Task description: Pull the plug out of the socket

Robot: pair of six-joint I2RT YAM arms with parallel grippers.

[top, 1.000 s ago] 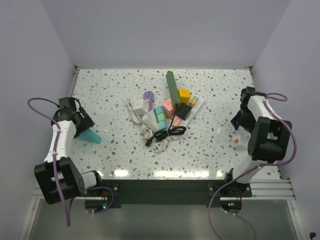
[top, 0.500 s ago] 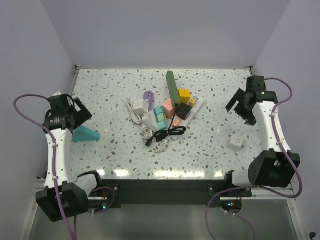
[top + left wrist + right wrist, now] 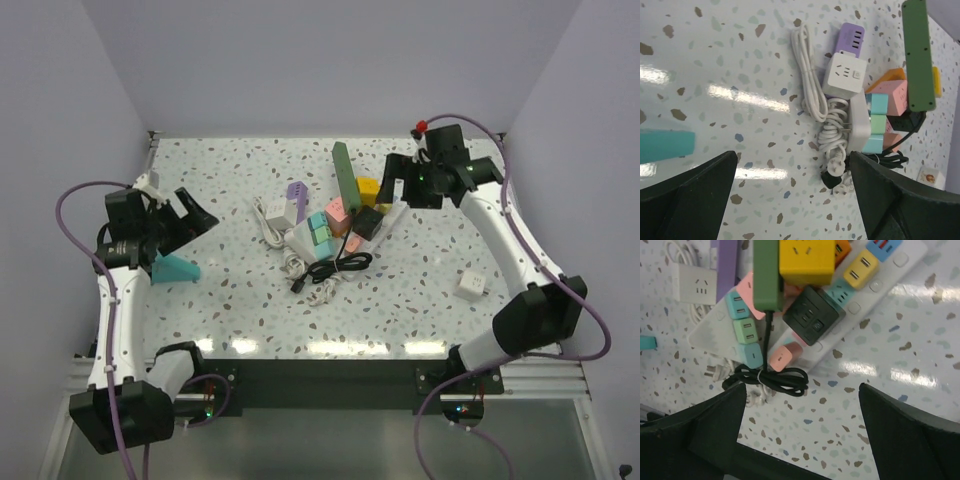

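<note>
Pretty clearly a robotics lab cell, not a home. Plain lilac walls [image 3: 300,60] box in a speckled table [image 3: 230,310]. A left arm [image 3: 108,300] and right arm [image 3: 510,235] are bolted by a metal rail [image 3: 560,378], trailing purple cables [image 3: 70,210]. Power strips [image 3: 340,215] are heaped mid-table.

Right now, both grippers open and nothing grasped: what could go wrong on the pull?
1. Nothing pins the white strip; pulling the black cube could lift the strip with it.
2. The yellow cube and green strip crowd it; a grasp may snag them.
3. The black cord could drag along.
</note>
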